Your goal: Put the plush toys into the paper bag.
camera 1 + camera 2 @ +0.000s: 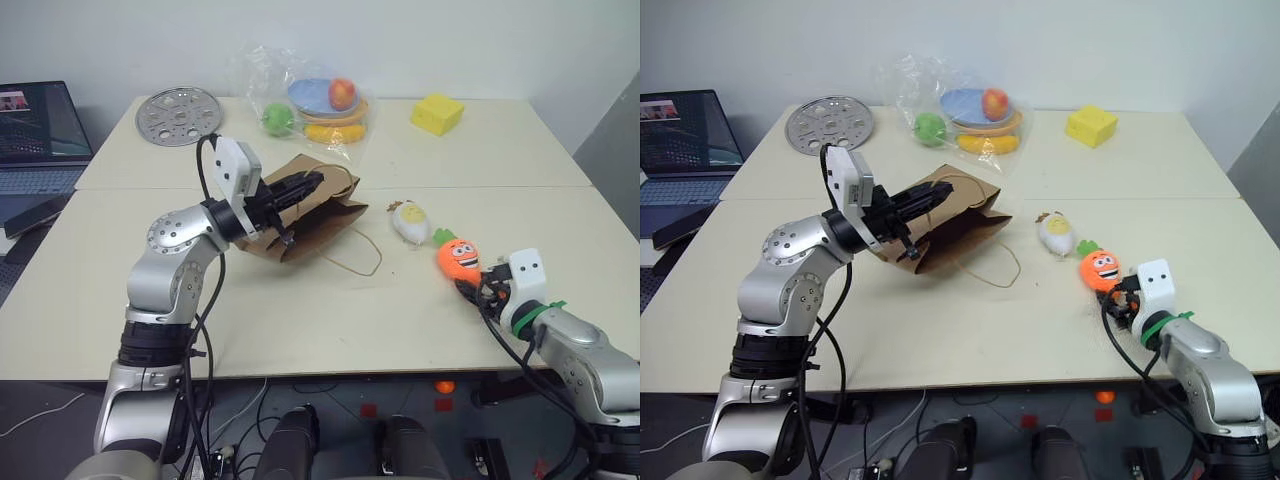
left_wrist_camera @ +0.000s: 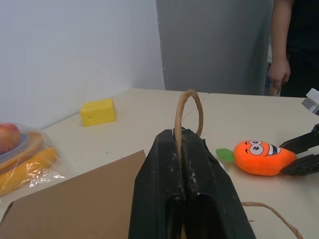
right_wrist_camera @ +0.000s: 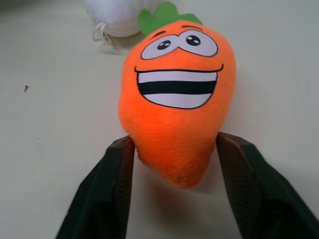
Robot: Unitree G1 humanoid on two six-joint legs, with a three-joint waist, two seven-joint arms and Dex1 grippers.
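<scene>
Brown kraft paper bag [image 1: 310, 215] hangs by one twisted loop handle [image 2: 188, 115] pinched in the closed left gripper [image 1: 300, 187]. White egg-shaped plush [image 1: 410, 222] lies beyond the right gripper [image 3: 174, 164], whose fingers [image 3: 107, 194] press the orange carrot plush [image 3: 175, 97], seemingly gripping it.

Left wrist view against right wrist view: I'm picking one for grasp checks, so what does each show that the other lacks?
Left wrist: the left gripper shut on the paper bag handle, the yellow block, a person's hand.
Right wrist: the white plush just beyond the carrot.
Both: the carrot plush with the right gripper fingers either side of its tip.
</scene>
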